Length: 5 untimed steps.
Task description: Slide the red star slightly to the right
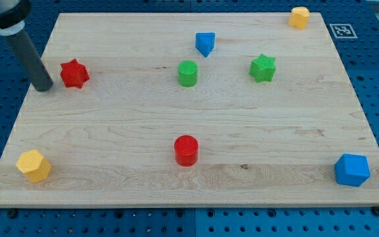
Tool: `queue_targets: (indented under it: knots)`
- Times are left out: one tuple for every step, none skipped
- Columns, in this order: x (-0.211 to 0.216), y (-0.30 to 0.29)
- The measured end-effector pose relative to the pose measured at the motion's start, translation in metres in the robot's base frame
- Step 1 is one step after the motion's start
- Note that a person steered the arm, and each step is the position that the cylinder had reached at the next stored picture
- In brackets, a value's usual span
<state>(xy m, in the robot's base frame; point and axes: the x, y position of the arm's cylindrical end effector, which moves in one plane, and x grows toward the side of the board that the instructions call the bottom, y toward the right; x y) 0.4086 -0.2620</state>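
The red star [74, 74] lies on the wooden board [110, 131] near the view's upper left. My tip [44, 87] rests on the board just left of the red star, a small gap apart from it. The dark rod slants up toward the view's top left corner.
A green cylinder [187, 73], a blue wedge-like block [204, 43] and a green star [263, 68] lie to the star's right. A red cylinder [186, 150] sits at bottom centre. A yellow block [33, 165] is at bottom left, a blue block [352, 170] at bottom right, a yellow block [299, 17] at top right.
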Motion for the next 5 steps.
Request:
queue_targets:
  knots:
    - [-0.01, 0.027]
    - [-0.018, 0.054]
    - [-0.027, 0.06]
    - [-0.042, 0.06]
    - [-0.049, 0.066]
